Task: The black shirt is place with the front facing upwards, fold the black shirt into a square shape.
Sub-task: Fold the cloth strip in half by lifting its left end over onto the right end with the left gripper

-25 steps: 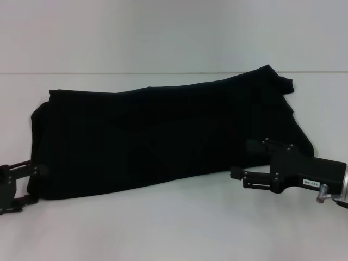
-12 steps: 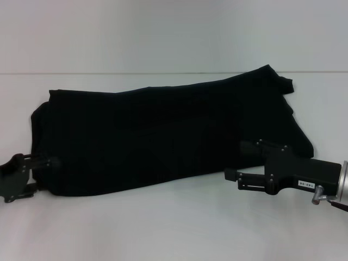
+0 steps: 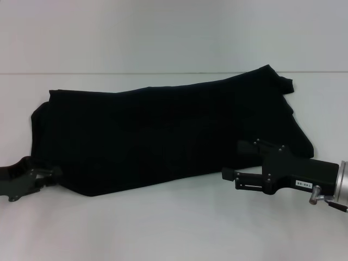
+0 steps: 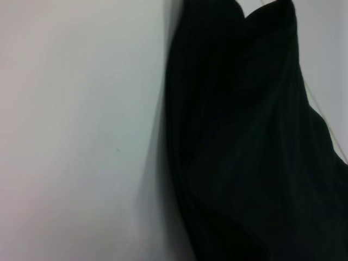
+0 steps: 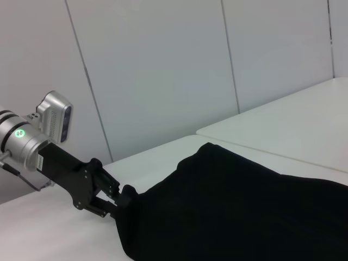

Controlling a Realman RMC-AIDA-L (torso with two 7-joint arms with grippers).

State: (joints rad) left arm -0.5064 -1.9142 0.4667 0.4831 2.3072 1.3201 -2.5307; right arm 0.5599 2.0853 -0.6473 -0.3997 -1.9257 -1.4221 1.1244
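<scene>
Now your black shirt (image 3: 168,136) lies folded lengthwise across the white tabletop (image 3: 174,228)
Your left tool (image 3: 51,173) is closing on its near-left corner; your right tool (image 3: 231,166) stands apart at its near-right edge

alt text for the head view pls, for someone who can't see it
A black shirt, folded into a long band, lies across a white table. The left gripper is at its near left corner, and the right gripper sits at its near right edge, pointing left.
</scene>
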